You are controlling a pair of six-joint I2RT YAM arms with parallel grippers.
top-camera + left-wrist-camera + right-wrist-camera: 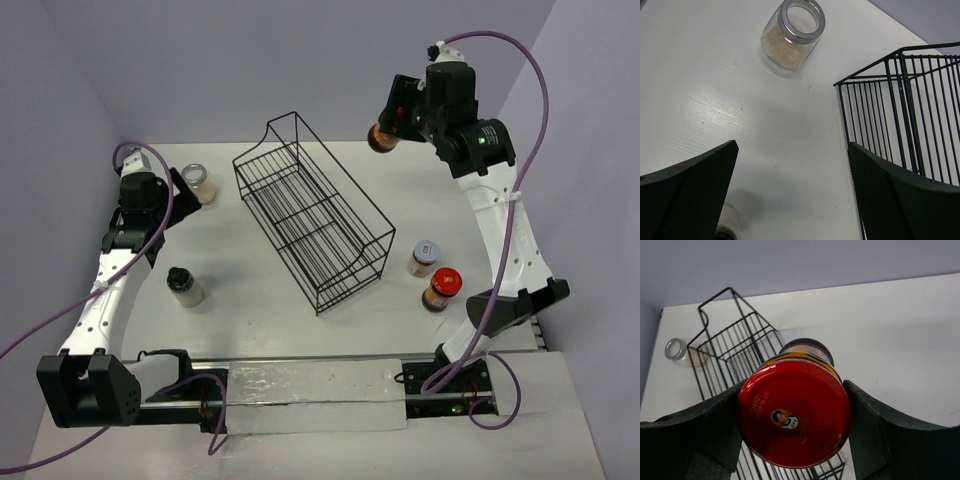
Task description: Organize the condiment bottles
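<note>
You have the red-lidded jar pinched at its lid in your right gripper, up in the air, just right of the wire rack. Your left gripper stands spread wide, near the pale-filled jar.

The red-lidded jar carries a printed lid code ending G8.

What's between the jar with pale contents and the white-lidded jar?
The black wire rack stands between the jar with pale contents and the white-lidded jar, clearest in the top view.
</note>
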